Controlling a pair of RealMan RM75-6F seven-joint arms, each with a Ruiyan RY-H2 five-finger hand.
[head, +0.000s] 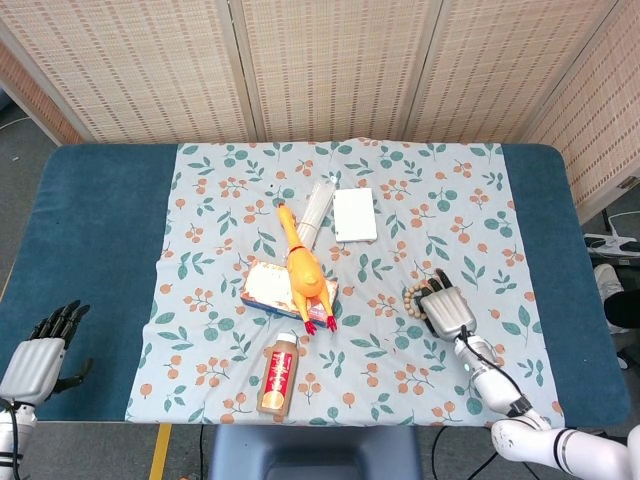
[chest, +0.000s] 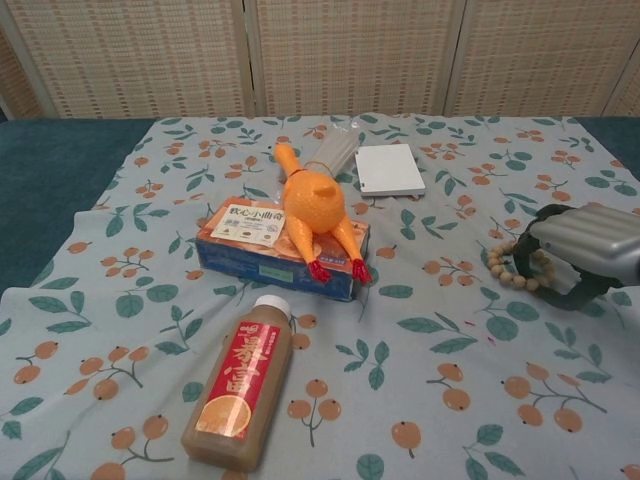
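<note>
Bright, even indoor light from overhead in both views; shadows soft and short. Rubber chicken (chest: 312, 203) throws a faint shadow on the box (chest: 280, 250) beneath it. Mild sheen on the bottle (chest: 238, 385) label, no hard glare. Head view sharp across the cloth (head: 240, 170). Chest view sharp centre, slightly soft at the near edge; little edge distortion
</note>
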